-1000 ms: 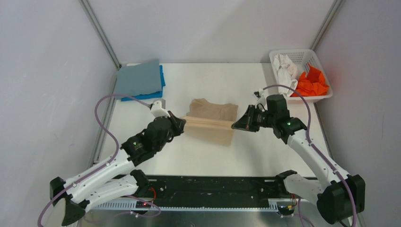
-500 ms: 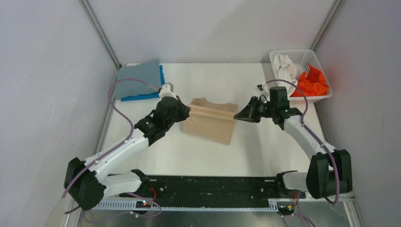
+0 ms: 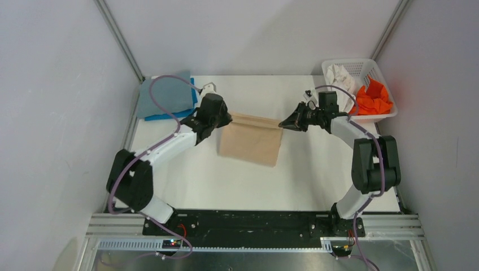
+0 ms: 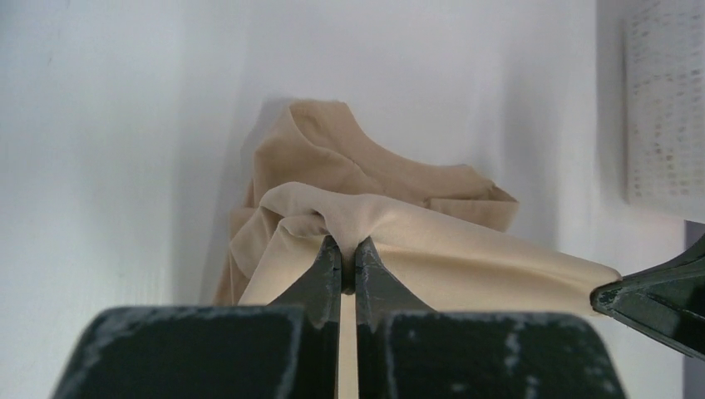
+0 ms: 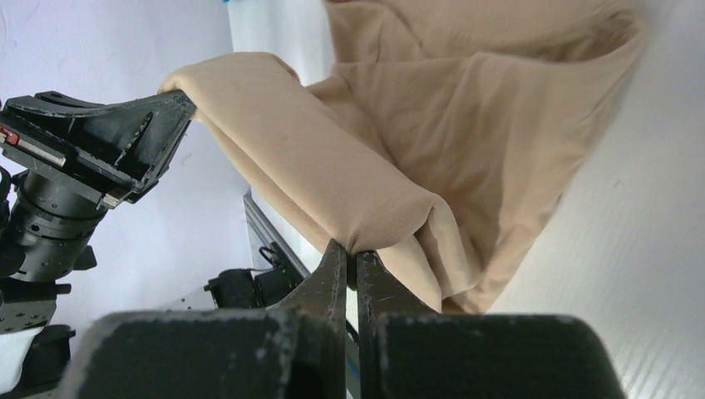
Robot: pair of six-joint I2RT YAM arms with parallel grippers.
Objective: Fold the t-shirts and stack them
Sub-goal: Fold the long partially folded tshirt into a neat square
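From above, the tan shirt [image 3: 251, 145] sits in the middle of the worktop [image 3: 254, 186]. Its near edge is lifted over toward the far side and pulled into a straight line between the two arms, and the rest slopes down toward the near side and lies on the surface. The left fingers [image 3: 227, 119] are clamped on the left end of that edge, and the right fingers [image 3: 284, 123] are clamped on the right end. At the far left corner a folded grey-blue shirt [image 3: 164, 93] lies on top of a bright blue shirt [image 3: 169, 117], which shows only as a strip along its near and right sides. At the far right corner stands a basket [image 3: 350, 61]. It holds a crumpled white shirt [image 3: 342, 79] on its left side and an orange shirt [image 3: 373, 99] on its right.

In the left wrist view, the left fingers [image 4: 332, 259] are pressed together on a bunched fold of the tan shirt [image 4: 374, 179]. From there the cloth runs rightward to the dark tip of the right fingers [image 4: 657, 295]. More of the shirt is heaped behind the fold.

In the right wrist view, the right fingers [image 5: 337, 264] are closed on a doubled edge of the tan shirt [image 5: 465, 108]. The edge runs up and left to the left fingers [image 5: 125, 137], which grip its other end. The rest of the cloth hangs down to the white worktop [image 5: 632, 249].
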